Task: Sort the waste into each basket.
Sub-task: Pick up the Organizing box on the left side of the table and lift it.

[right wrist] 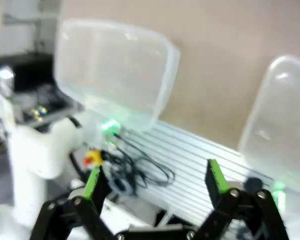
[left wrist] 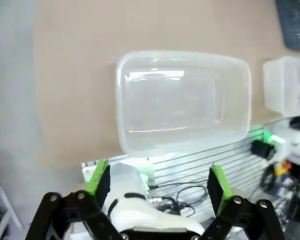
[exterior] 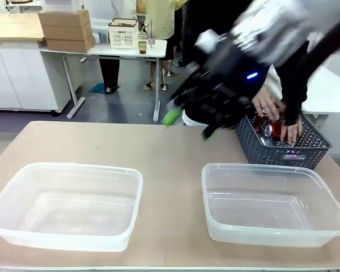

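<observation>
Left gripper hung spread wide, nothing between its green pads, high over my side of the table and looking down on the left tub. Right gripper was likewise released and bare. From the front it was one big blur above the far side of the table, pointed, I judged, away from the dark lattice basket. Nearest me the left tub and the right tub sat side by side, apart, with nothing in either: set out, I reckoned, one for each kind of waste. Just beyond the right tub, the basket held red-and-silver cans, bunched there as the unsorted pile, and a person's hands were down among them. Print on the cans? Too blurred to read. Farther back, cardboard boxes showed no writing I could make out.
</observation>
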Tool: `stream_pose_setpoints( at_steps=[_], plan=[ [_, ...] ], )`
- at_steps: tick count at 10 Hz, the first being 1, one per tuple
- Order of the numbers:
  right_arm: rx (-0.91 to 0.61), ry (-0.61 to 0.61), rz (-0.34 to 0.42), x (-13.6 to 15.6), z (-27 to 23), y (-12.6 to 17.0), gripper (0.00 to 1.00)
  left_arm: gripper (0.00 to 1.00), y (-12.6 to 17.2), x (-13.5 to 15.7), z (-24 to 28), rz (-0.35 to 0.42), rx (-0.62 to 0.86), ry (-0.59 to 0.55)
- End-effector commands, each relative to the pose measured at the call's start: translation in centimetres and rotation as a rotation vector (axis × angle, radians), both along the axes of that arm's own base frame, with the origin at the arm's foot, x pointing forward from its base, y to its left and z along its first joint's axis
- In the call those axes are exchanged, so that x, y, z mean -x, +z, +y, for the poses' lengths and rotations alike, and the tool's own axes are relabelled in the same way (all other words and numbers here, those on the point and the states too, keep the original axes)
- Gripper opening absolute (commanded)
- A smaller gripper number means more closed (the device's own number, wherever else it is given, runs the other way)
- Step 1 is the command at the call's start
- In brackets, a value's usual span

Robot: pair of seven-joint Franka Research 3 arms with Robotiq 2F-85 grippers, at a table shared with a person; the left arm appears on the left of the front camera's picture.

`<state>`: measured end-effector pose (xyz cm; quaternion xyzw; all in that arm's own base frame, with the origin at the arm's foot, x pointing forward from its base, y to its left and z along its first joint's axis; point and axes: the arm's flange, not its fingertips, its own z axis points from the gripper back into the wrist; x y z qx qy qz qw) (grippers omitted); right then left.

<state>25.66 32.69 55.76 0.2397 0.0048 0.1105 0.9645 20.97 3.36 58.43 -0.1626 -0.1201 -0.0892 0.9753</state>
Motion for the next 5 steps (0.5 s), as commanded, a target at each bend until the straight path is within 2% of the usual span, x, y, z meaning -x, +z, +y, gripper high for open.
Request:
stream_pose_setpoints(
  at_steps=[1,2,3,5],
  plan=[
    [0.14,0.061,-0.062,-0.1,2.9,-1.1,1.0,1.0,-1.7,-1.6,-1.2,-0.015,0.004,-0.098],
    [0.172,0.04,-0.118,0.1,2.2,-1.5,1.0,1.0,-2.0,-2.6,-1.5,-0.016,0.025,-0.126],
    [0.079,0.069,-0.003,1.0,3.1,-2.0,1.0,1.0,-0.7,-0.3,-1.1,-0.001,-0.008,-0.053],
    [0.079,0.069,-0.003,1.0,3.1,-2.0,1.0,1.0,-0.7,-0.3,-1.1,-0.001,-0.008,-0.053]
  ],
)
